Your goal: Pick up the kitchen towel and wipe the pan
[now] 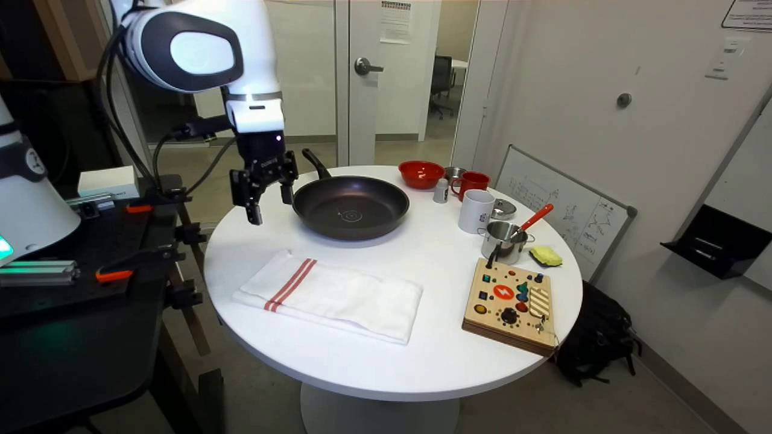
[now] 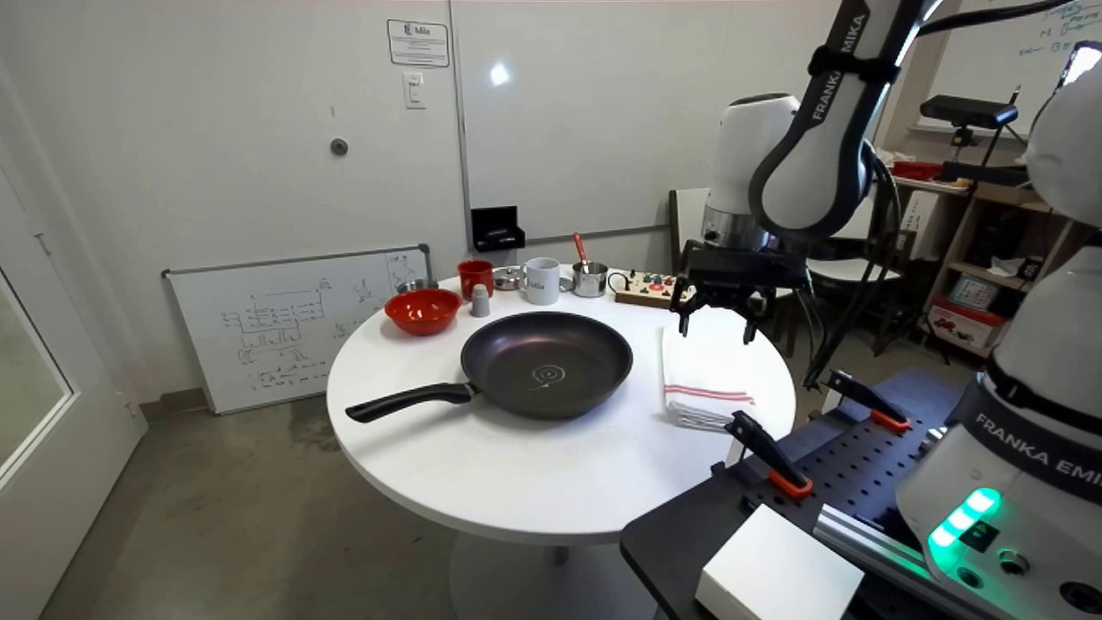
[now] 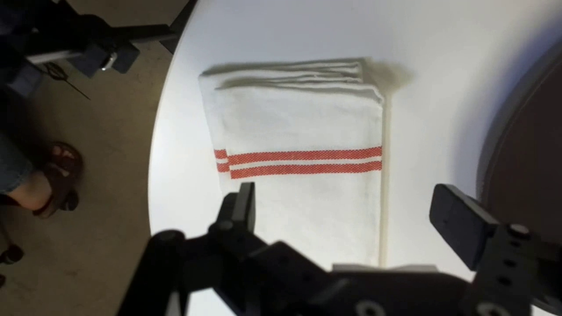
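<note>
Kitchen towel (image 1: 347, 298) lies below your end effector (image 2: 717, 331), jaws parted, empty; pickup, then wiping the pan (image 1: 351, 208), remain.

Round black pan (image 3: 527, 149): cut off by wrist view's right edge;
White red-striped cloth towel (image 3: 303, 175): partly hidden there by black gripper (image 3: 346, 204);

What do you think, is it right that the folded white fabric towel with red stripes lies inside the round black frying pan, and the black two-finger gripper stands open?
Not entirely: the striped white towel lies on the round white table, apart from the black frying pan, not inside it; both exterior views show this. The black gripper does stand open.
</note>
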You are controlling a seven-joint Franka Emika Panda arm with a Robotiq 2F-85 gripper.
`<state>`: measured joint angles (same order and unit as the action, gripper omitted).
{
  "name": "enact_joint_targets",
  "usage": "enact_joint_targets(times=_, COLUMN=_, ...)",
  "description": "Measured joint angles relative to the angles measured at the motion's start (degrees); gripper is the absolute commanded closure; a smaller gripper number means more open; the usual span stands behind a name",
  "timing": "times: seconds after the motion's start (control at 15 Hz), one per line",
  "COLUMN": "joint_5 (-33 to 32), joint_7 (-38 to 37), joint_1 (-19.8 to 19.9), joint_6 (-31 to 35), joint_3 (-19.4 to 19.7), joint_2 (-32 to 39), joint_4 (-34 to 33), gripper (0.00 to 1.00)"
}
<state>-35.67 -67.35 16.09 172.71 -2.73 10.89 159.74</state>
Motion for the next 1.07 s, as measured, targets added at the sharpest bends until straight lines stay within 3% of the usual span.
enact_joint_targets(times=0.2, joint_5=-10.46, joint_7=-11.37, joint_1=-2.44, joint_6=-0.59, joint_3=3.95, joint_2=0.06, joint_4=-0.02, gripper=0.00)
enact_joint_targets(times=0.47, joint_5=-22.45, joint_7=-22.59, joint_1=-4.94, joint_6=-0.13, joint_3=3.91, joint_2=0.91, joint_4=0.15, gripper=0.00)
enact_joint_targets(times=0.67, joint_5=-29.93, joint_7=-28.11, joint_1=-5.09, joint_6=1.67, joint_3=4.51, joint_2=4.15, joint_4=0.22, gripper=0.00)
enact_joint_targets(times=1.07, joint_5=-41.55, joint_7=-33.04, joint_1=-4.98, joint_6=5.53, joint_3=9.91, joint_2=9.60, joint_4=-0.03, gripper=0.00)
